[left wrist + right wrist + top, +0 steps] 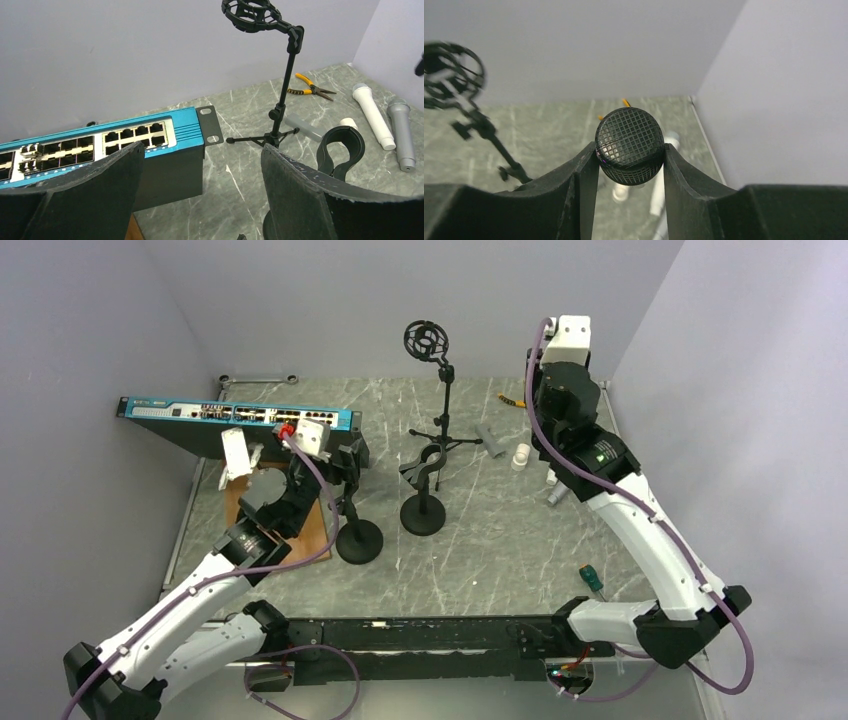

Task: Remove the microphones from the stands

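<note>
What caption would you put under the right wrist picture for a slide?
Right gripper clamped on the mesh head of a black microphone, a shock-mount stand blurred at left.

The table (500, 540) has a grey-green marbled top. A blue network switch (240, 418) rests at the left rear, with a wooden board (312, 536) just in front of it. Near the centre stand a round-base stand (358, 541) and a clip stand (423, 514), with a tripod stand (444, 432) behind them. At the right rear lie yellow-handled pliers (311, 89), a white microphone (371, 114) and a grey microphone (403, 134), the two microphones side by side. A small green item (591, 579) lies near the right front.
</note>
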